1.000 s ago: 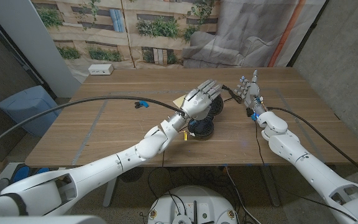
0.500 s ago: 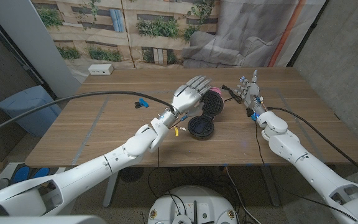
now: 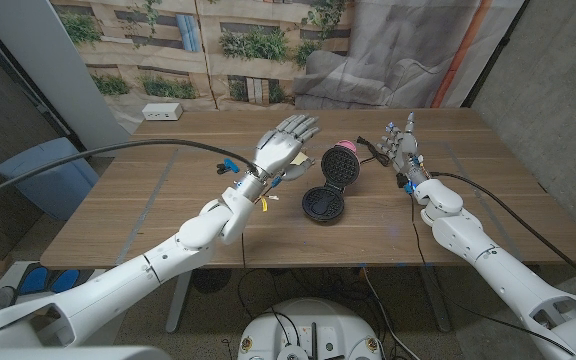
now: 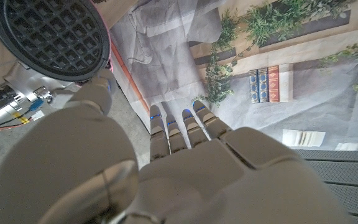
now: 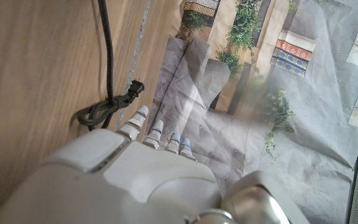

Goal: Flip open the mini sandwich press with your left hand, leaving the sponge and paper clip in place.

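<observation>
1. Head view: mini sandwich press (image 3: 330, 184) stands open near the middle of the wooden table (image 3: 148, 205). Its pink lid is tilted up at the far side; the dark ribbed lower plate lies toward the near edge.
2. Head view: left hand (image 3: 280, 145) is raised just left of the press, fingers spread and extended, holding nothing, not touching the press.
3. Head view: right hand (image 3: 402, 148) stands to the right of the press, fingers pointing up and slightly apart, nothing in it. A black cable (image 3: 373, 150) runs between the press and this hand.
4. Head view: a small blue item (image 3: 227, 166) lies on the table left of the left hand; too small to identify. A white box (image 3: 162, 112) sits at the far left corner.
5. Left wrist view: palm side of left hand (image 4: 166, 174) with fingers straight and empty. A ribbed black plate of the press (image 4: 45, 37) shows close beside the thumb.
6. Right wrist view: palm side of right hand (image 5: 135, 180), fingers extended and empty. A knotted black cable (image 5: 104, 106) lies on the wood just beyond the fingertips.
</observation>
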### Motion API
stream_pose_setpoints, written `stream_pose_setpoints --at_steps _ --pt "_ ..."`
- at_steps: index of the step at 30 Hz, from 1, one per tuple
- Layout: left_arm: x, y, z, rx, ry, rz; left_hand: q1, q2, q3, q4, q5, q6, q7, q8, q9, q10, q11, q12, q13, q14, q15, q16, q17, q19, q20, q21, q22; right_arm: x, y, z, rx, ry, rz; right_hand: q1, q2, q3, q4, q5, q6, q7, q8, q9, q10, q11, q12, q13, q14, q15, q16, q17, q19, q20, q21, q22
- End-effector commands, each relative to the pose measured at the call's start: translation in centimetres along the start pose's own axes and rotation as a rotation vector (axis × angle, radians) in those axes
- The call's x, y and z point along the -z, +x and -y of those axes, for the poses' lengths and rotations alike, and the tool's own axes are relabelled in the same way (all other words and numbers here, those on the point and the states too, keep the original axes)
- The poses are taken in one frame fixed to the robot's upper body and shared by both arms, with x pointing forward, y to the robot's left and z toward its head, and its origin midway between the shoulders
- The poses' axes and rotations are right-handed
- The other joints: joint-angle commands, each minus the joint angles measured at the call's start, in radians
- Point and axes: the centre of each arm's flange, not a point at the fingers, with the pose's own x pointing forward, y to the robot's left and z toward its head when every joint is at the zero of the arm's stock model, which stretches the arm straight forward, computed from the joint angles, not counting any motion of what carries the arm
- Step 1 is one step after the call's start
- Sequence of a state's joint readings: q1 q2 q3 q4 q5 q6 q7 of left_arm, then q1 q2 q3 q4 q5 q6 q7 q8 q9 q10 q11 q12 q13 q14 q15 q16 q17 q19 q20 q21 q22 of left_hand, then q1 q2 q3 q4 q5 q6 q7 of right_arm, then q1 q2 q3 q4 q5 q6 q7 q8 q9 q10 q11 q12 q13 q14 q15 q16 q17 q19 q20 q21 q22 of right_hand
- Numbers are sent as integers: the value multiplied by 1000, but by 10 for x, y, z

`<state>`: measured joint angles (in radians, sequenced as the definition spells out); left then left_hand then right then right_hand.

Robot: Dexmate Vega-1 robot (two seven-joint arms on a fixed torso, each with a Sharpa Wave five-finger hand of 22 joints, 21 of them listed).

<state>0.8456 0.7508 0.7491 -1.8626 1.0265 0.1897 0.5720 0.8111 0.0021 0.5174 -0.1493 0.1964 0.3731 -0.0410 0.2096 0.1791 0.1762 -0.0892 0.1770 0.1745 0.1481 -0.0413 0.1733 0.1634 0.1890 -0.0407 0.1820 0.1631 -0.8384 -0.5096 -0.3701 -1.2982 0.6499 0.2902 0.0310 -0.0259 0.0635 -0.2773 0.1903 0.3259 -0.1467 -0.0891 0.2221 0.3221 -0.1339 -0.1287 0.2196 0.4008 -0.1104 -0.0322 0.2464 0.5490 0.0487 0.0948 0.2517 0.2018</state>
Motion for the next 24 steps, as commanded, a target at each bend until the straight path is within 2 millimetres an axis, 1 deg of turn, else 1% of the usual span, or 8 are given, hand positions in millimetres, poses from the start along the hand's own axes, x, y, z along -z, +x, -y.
stream_pose_setpoints --at_steps 1,5,11,16,21,24 --pt "36 -18 -4 -6 -190 -170 -11 6 -7 0 -1 1 8 -7 3 -3 2 5 1 -8 -12 1 3 -5 -44 0 3 0 0 0 0 0 0 3 90 -5 -1 6 -5 1 4 6 -8 4 5 5 -6 -22 3 4 2 9 4 4" --pt "49 -22 -2 -11 -258 -212 -17 9 -11 2 -1 -5 14 -10 3 -5 8 5 1 -10 -7 0 3 -7 -42 0 3 0 0 0 0 0 0 3 90 -5 -1 6 -5 2 4 6 -8 4 5 5 -5 -25 3 4 2 9 4 4" --pt "69 -29 3 -19 -370 -330 -28 13 -18 5 -2 -8 19 -12 3 -8 12 4 1 -11 -3 1 3 -7 -39 1 4 0 0 0 0 0 0 3 90 -5 -1 6 -5 2 5 6 -8 5 5 5 -5 -23 3 4 3 9 4 4" --pt "83 -32 7 -18 -412 -372 -38 16 -24 7 -2 -8 24 -13 3 -8 13 5 1 -14 3 0 3 -6 -39 2 4 0 0 0 0 0 0 3 90 -5 -1 6 -6 1 4 6 -7 4 6 5 -6 -24 3 4 2 9 4 4" --pt "98 -35 17 -24 -554 -463 -45 19 -28 8 -3 -8 26 -14 3 -8 15 6 1 -13 3 1 3 -5 -37 3 4 0 0 0 0 0 0 3 90 -5 -1 6 -6 2 4 6 -7 5 6 5 -5 -25 3 4 1 9 4 4" --pt "106 -37 23 -21 -619 -480 -49 20 -30 8 -3 -10 29 -15 3 -8 15 6 1 -13 5 2 3 -4 -36 3 4 0 0 0 0 0 0 3 90 -5 -1 6 -5 0 4 6 -7 4 6 5 -5 -22 3 4 2 9 4 4"
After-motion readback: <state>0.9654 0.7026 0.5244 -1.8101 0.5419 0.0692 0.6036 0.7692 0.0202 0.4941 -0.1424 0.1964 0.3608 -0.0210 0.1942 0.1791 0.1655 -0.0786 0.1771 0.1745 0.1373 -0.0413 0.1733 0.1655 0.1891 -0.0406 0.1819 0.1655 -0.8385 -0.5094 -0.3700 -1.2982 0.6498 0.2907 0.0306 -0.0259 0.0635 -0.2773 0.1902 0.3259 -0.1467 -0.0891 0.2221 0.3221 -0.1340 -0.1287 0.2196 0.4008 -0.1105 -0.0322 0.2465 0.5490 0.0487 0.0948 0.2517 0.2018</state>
